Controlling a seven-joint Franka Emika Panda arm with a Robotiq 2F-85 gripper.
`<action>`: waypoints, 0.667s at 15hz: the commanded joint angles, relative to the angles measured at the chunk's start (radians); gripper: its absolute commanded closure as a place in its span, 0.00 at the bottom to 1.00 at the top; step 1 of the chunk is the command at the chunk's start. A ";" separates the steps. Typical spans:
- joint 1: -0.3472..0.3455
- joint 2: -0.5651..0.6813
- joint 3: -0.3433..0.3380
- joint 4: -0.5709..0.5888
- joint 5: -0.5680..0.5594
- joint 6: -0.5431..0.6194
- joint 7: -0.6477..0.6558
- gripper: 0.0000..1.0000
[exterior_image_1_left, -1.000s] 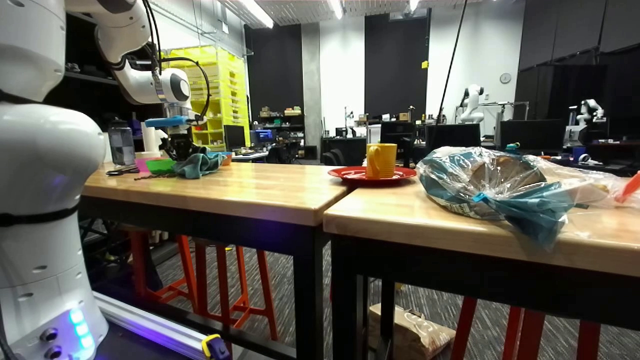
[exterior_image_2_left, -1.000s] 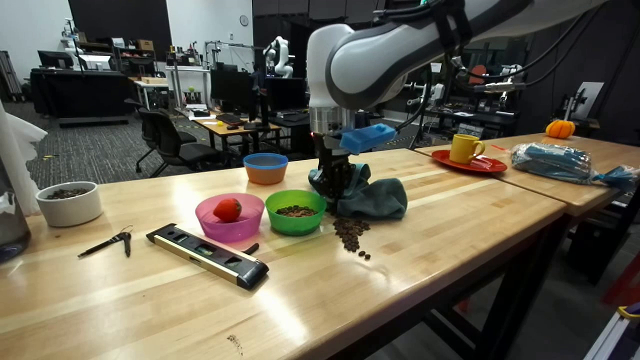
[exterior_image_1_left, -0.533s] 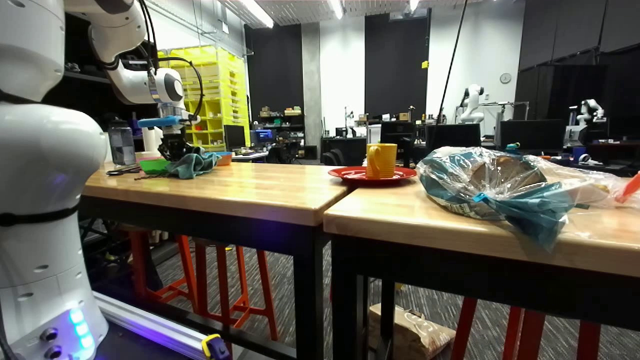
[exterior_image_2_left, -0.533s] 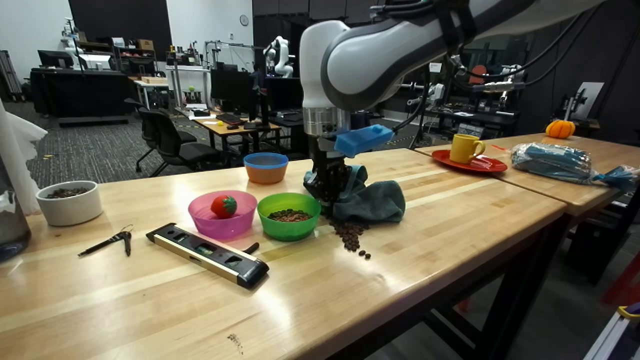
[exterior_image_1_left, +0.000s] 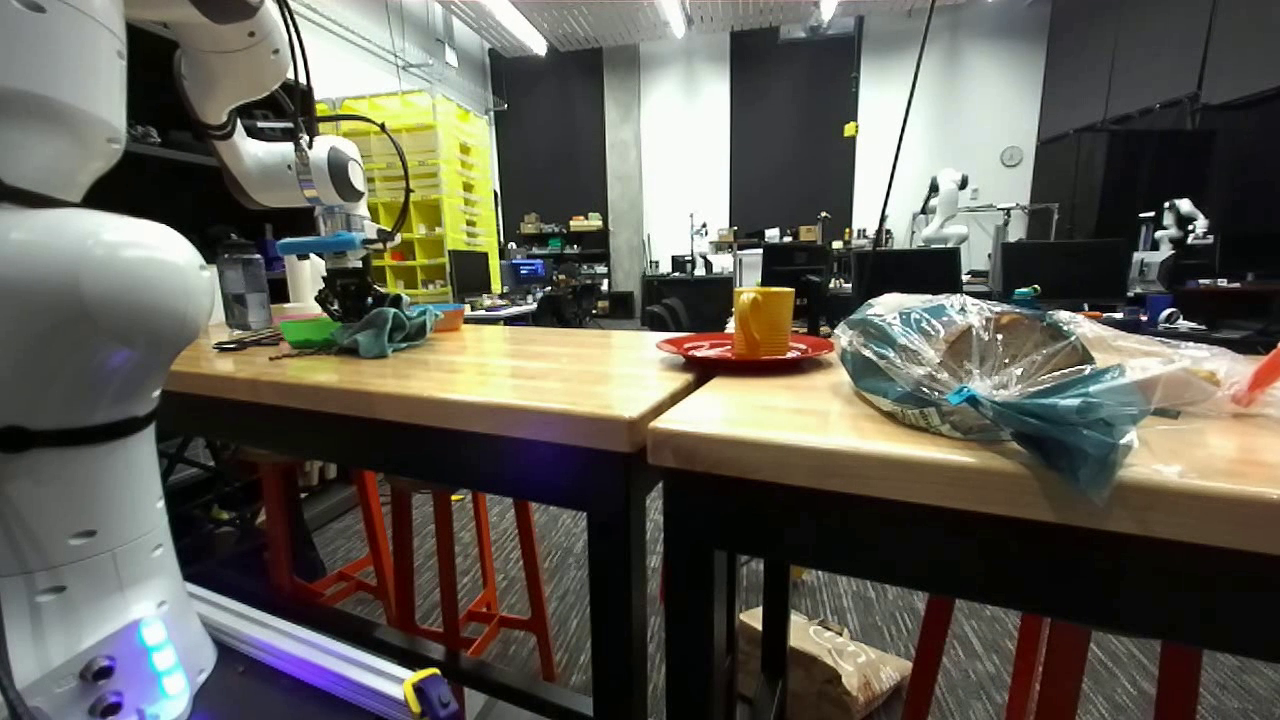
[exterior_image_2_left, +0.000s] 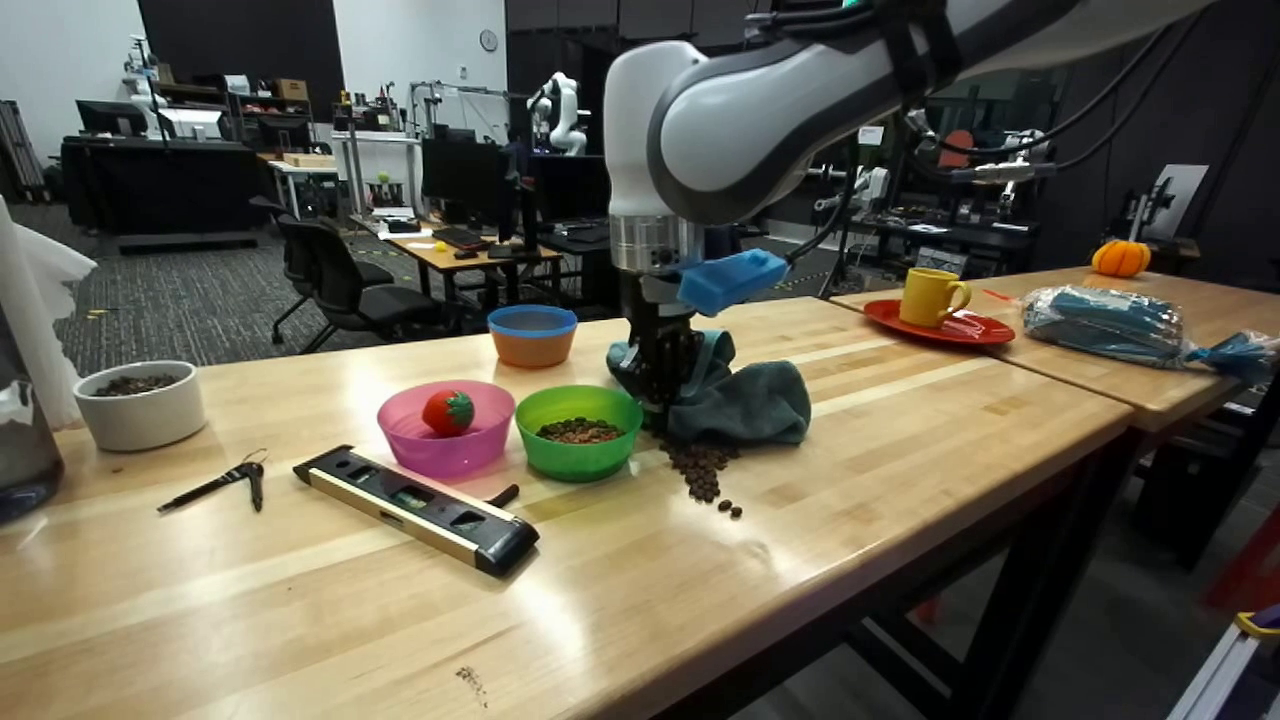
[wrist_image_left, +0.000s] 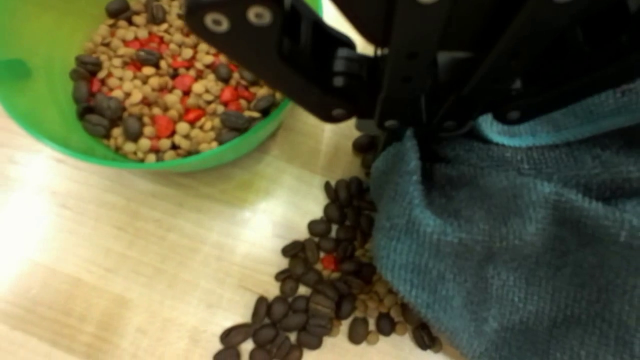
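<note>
My gripper (exterior_image_2_left: 655, 408) points straight down at the wooden table, with its fingers closed together on a fold of a teal cloth (exterior_image_2_left: 745, 402). In the wrist view the fingertips (wrist_image_left: 405, 131) meet at the cloth (wrist_image_left: 495, 245) and are partly hidden by it. Dark beans (exterior_image_2_left: 702, 482) with some tan lentils and a red bit lie on the table along the cloth's edge; they also show in the wrist view (wrist_image_left: 300, 305). A green bowl (exterior_image_2_left: 577, 464) with lentils, red bits and dark beans stands right beside the gripper. The gripper (exterior_image_1_left: 347, 312) shows small in an exterior view.
A pink bowl (exterior_image_2_left: 445, 456) holding a strawberry (exterior_image_2_left: 446, 412) stands beside the green bowl. A spirit level (exterior_image_2_left: 420, 512), black tool (exterior_image_2_left: 215, 485), white bowl (exterior_image_2_left: 145, 422) and orange bowl (exterior_image_2_left: 532, 345) stand around. A red plate (exterior_image_2_left: 988, 332) bears a yellow mug (exterior_image_2_left: 925, 297); a bagged item (exterior_image_2_left: 1105, 325) lies beyond.
The gripper has moved slightly toward the bowls with the cloth. The green and pink bowls have shifted the same way, and the strawberry has turned. The last half second shows almost no motion.
</note>
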 joint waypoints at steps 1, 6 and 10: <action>-0.007 -0.017 0.002 -0.080 -0.035 0.022 -0.070 0.98; -0.021 -0.039 0.010 -0.105 -0.046 0.018 -0.260 0.98; -0.032 -0.064 0.009 -0.137 -0.047 0.019 -0.389 0.98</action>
